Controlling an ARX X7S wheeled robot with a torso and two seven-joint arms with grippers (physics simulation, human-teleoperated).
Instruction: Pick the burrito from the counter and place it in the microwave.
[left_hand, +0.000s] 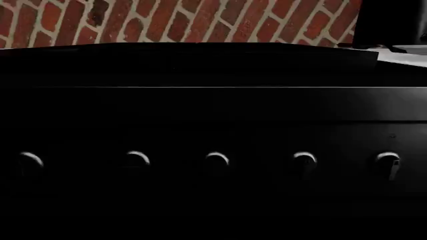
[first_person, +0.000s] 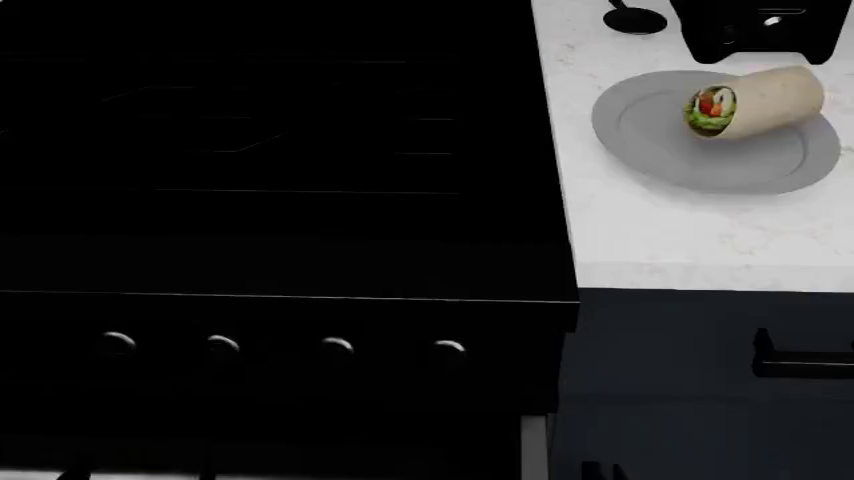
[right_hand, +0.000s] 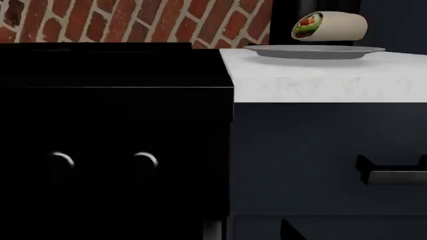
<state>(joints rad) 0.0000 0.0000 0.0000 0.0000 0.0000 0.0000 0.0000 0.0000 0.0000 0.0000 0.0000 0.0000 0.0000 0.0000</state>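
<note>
Burrito (first_person: 757, 100): lying on grey plate (first_person: 667, 150), cut end facing stove.
Counter (first_person: 667, 240): white marble, sitting beside black stove (first_person: 267, 150).
Wall (right_hand: 133, 22): red brick.
My grippers: not showing, can't tell state.

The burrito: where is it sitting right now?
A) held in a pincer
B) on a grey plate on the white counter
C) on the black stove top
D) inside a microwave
B: the head view shows the burrito lying on the grey plate, which rests on the white counter beside the black stove; no pincer is in view.
</note>
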